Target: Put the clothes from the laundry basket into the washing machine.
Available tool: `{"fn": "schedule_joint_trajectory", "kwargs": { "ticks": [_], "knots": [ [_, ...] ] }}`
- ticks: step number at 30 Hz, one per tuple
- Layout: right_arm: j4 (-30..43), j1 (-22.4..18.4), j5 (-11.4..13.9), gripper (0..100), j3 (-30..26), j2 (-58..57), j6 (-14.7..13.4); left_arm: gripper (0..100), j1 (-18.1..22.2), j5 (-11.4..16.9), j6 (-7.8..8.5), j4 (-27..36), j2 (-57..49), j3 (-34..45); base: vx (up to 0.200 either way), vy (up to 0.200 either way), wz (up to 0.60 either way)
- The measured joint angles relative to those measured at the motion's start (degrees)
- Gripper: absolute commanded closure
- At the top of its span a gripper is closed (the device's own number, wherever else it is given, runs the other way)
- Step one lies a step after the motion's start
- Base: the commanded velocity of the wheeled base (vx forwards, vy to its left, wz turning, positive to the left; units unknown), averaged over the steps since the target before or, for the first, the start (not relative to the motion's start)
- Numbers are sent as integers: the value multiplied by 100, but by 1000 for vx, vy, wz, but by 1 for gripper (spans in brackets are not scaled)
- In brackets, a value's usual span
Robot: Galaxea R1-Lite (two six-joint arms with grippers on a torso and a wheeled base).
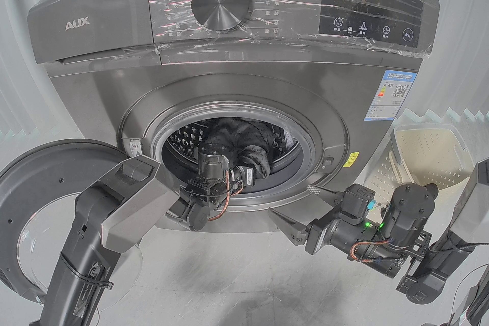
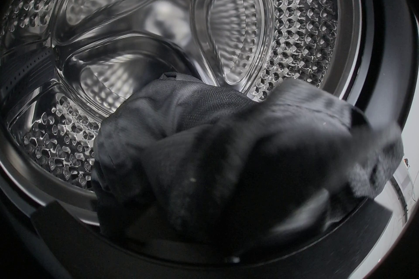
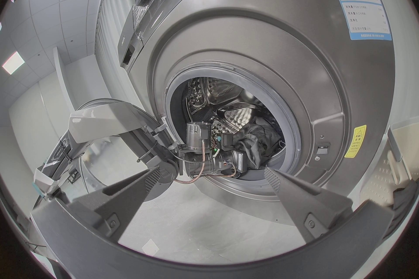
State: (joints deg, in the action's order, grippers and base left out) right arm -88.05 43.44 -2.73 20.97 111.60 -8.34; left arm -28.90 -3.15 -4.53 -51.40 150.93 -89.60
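currently left gripper (image 1: 247, 173) is sitting at the near rim of the washing machine (image 1: 285, 87) mouth, against dark clothes (image 1: 239, 136) lying inside; grip cannot be told. right gripper (image 1: 289, 198) is hanging wide open, empty, in free space below the rim.

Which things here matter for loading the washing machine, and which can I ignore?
Job: grey front-loading washing machine, its open round door, dark crumpled garment in the drum, cream perforated plastic laundry basket, left gripper at the drum mouth, open right gripper.
Just there: blue-and-white label, yellow sticker, pale pleated curtain.
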Motion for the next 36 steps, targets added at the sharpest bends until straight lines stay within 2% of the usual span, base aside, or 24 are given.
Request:
{"fn": "schedule_joint_trajectory", "kwargs": {
  "ticks": [8, 19, 24, 31, 32, 36],
  "knots": [
    [-7, 6, 0, 0, 28, 0, 0, 100, 49, -163, -94, 82, 94, -764, 0, 0, 0],
    [-7, 5, 0, 0, 74, -2, 0, 100, 368, -492, -195, 101, 378, -2239, 0, 0, 0],
    [-7, 5, 0, 0, 99, -9, 0, 100, 492, -552, -318, 112, 546, -2456, 0, 0, 0],
    [-7, 9, -2, 0, 107, -6, -2, 100, 571, -561, -325, 221, 670, -2495, 0, 0, 0],
    [-7, 13, 0, 0, 107, -6, -2, 0, 571, -569, -327, 249, 679, -2495, 0, 0, 0],
    [-7, 33, -6, 0, 102, -2, 0, 0, 567, -588, -400, 377, 695, -2487, 0, 0, 0]
  ]
}}
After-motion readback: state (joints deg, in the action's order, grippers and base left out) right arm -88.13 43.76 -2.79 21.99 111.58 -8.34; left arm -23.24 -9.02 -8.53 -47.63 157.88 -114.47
